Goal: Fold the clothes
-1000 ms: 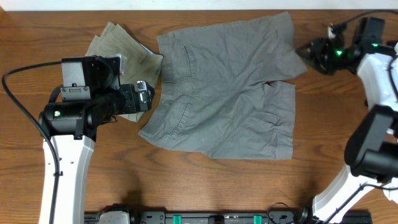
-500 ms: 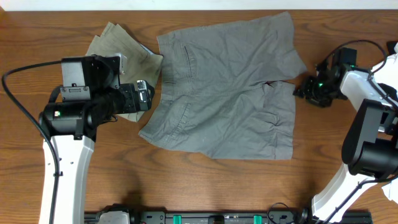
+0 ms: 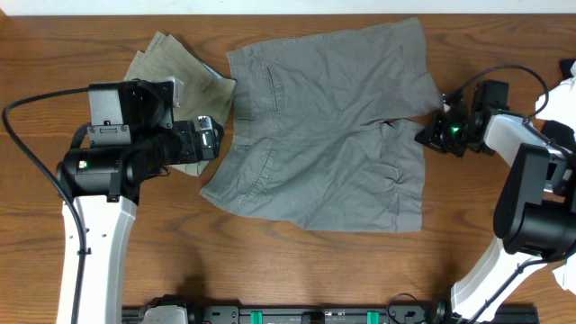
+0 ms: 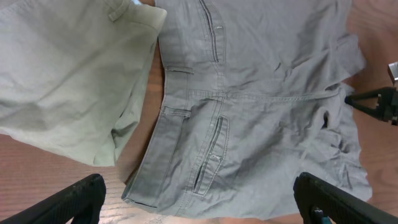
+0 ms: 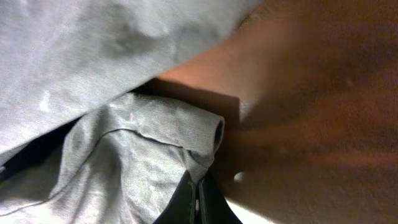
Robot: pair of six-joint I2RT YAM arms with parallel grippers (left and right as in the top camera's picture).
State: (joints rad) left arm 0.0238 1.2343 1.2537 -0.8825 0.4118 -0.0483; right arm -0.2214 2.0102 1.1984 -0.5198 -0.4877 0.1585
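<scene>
The right gripper (image 3: pixel 425 137) was closed tight at the leg hem of the grey shorts (image 3: pixel 324 126), though whether it pinched cloth was unclear. The left gripper (image 3: pixel 214 135) hung wide open and empty over the waistband.

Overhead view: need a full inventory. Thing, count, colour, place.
grey shorts: 1, medium grey, spread flat at mid-table, waistband toward the left
khaki garment: 1, khaki-beige, upper left, beside the shorts' waistband, partly hidden under the left arm
table: 1, brown wood, under everything
arms: 2, white and black, left arm at the left edge, right arm at the right edge
left hand: 1, black, open, above the waistband end of the shorts
right hand: 1, black, shut, at the right edge of the shorts by the leg hem; cannot tell if cloth is pinched
</scene>
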